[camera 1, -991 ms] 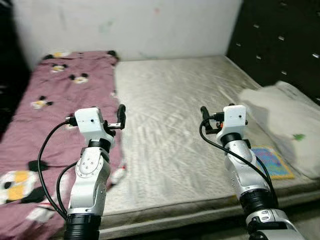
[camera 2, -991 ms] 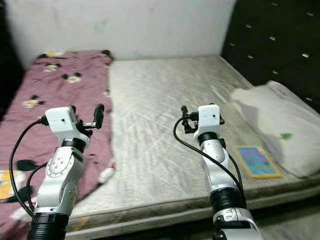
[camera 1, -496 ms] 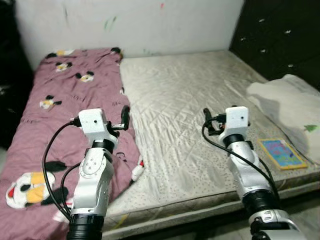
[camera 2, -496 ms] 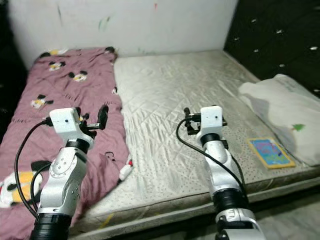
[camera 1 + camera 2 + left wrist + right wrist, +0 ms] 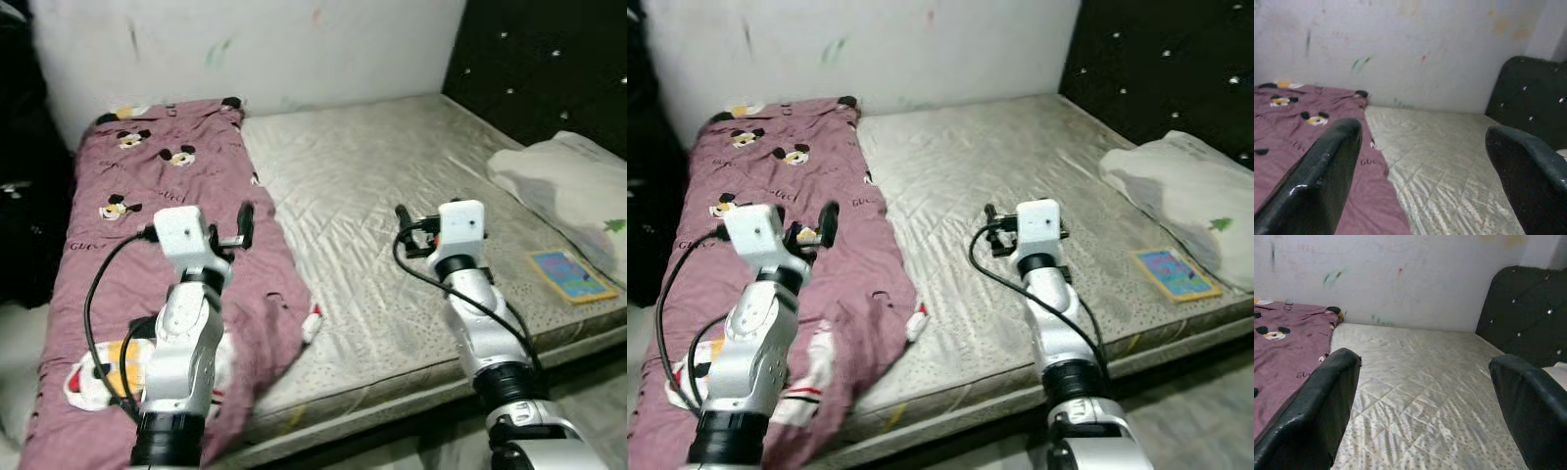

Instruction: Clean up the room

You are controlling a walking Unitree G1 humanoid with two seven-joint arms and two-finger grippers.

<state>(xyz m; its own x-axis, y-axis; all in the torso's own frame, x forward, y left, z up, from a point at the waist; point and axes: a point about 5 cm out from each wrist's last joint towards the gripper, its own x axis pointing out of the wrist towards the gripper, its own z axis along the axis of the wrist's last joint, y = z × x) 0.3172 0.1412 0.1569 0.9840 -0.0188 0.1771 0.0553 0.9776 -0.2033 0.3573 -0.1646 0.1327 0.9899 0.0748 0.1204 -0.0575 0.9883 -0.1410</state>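
Note:
A purple blanket (image 5: 176,176) printed with cartoon mice covers the left side of a bare quilted mattress (image 5: 392,166) and hangs over its front edge. A white pillow (image 5: 568,186) lies at the right end, by the black headboard. Near the front right corner rests a colourful flat book (image 5: 570,274). My left gripper (image 5: 243,223) is held up over the blanket's right edge, open and empty. My right gripper (image 5: 402,223) hovers over the mattress's front middle, also open with nothing in it. In the wrist views both pairs of fingers (image 5: 1327,166) (image 5: 1317,406) stand wide apart.
A white wall (image 5: 274,39) with paint marks runs behind the bed. The black tufted headboard (image 5: 549,69) closes the right side. Dark furniture (image 5: 24,196) stands at the left of the bed. A strip of floor (image 5: 588,401) lies along the mattress's front right.
The whole picture has shifted: the camera has drawn back and turned, so more of the blanket's hanging front and the dark furniture shows. Both arms keep the same raised pose.

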